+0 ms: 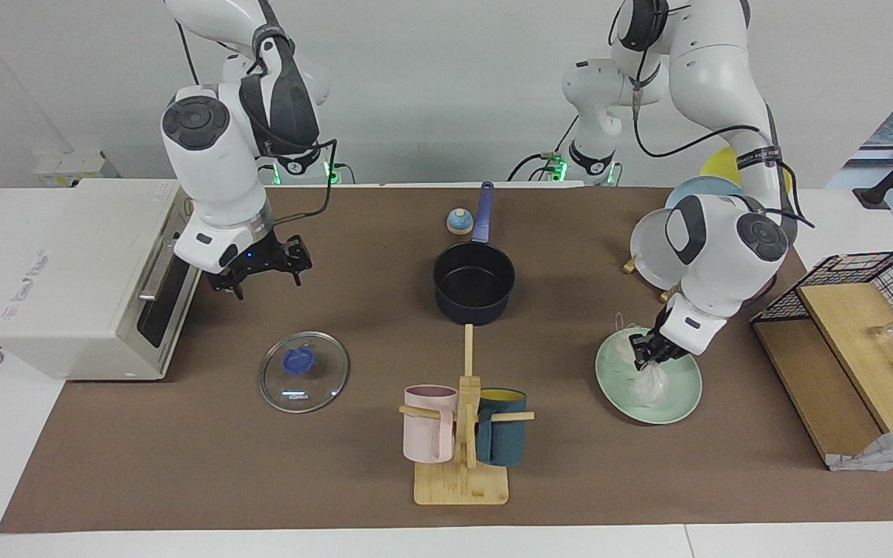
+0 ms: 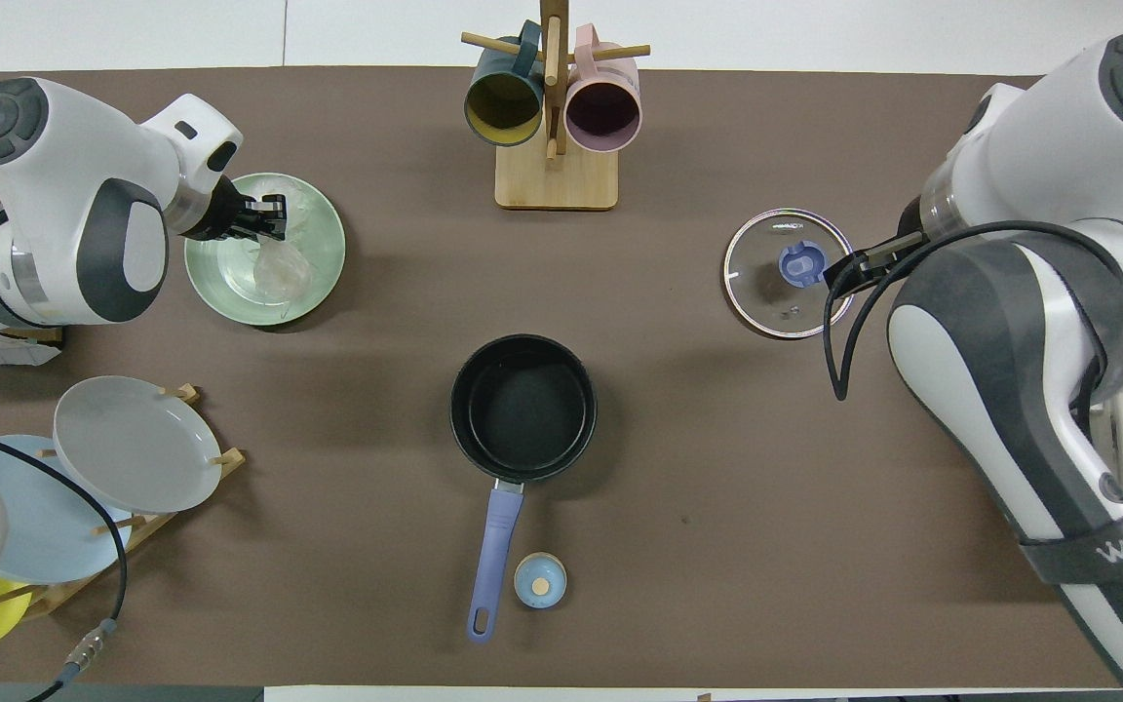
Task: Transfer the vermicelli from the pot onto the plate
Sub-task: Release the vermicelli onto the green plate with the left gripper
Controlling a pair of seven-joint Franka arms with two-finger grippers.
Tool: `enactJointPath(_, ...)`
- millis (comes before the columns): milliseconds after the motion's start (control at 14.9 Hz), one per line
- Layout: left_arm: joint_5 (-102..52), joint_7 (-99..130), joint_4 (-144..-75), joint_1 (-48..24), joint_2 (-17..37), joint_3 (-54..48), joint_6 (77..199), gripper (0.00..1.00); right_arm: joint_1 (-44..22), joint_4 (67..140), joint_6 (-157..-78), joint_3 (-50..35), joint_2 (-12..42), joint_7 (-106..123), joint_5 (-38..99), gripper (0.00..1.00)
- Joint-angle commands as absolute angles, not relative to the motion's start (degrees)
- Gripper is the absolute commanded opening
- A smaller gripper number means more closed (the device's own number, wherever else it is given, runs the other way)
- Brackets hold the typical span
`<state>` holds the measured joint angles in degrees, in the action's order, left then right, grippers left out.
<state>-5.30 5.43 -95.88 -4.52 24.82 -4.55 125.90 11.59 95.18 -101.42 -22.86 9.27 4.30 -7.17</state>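
Left gripper (image 1: pixel 643 355) down over the plate (image 1: pixel 675 403), jaws closed on the crinkly top of the vermicelli (image 1: pixel 646 385). Wrapped bundle hanging straight below the jaws, its lower lump resting on the plate's surface. From overhead, same left gripper (image 2: pixel 269 214) at the plate's (image 2: pixel 318 278) edge, vermicelli (image 2: pixel 274 273) lying inside the rim just under and beside the jaws.

Plate toward the left arm's end of the tabletop (image 1: pixel 183 465), farther from the robots than the rack of grey plate (image 2: pixel 123 444) and light blue plate (image 2: pixel 6 517).

Pot (image 1: pixel 474 283) empty at mid-tabletop, black inside showing, blue handle pointing toward the robots; overhead, pot (image 2: pixel 522 395) with a small blue bell-shaped knob (image 2: pixel 540 581) beside the handle's end.

Right gripper (image 1: pixel 260 267) raised in the air in front of the toaster oven (image 1: pixel 82 271), jaws spread wide, holding nothing. Glass lid (image 1: pixel 303 370) flat on the tabletop, apart from those jaws.

Mug stand (image 1: pixel 462 457) with pink mug (image 1: pixel 429 422) and dark teal mug (image 1: pixel 502 426) farther from the robots than the pot.
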Motion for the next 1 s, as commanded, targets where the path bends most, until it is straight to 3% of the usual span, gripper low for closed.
enactJointPath(0,-5.45,0.55,-96.76,-3.17,25.58,-4.66,128.93,0.0,12.74,95.62,-97.57,-23.03,4.76,4.57,-5.63,1.0)
enactJointPath(335,-5.45,-4.83,-96.86,-1.84,25.75,-4.66,129.03,0.0,13.89,95.62,-91.68,-21.97,0.36,2.38,-3.16,1.0)
enactJointPath(402,-5.45,-4.57,-96.77,-2.19,25.75,-4.66,129.02,0.99,13.89,95.62,-90.8,-21.97,-0.08,1.85,-3.16,1.0)
enactJointPath(737,-5.54,-4.05,-95.98,-1.85,21.64,-4.57,125.0,1.0,14.32,96.24,-87.9,-20.74,-2.63,-3.32,-3.16,1.0)
enactJointPath(938,-5.45,2.34,-91.86,-2.02,17.24,-3.61,113.16,1.0,14.15,96.24,-87.45,-20.74,-3.16,-3.78,-3.16,1.0)
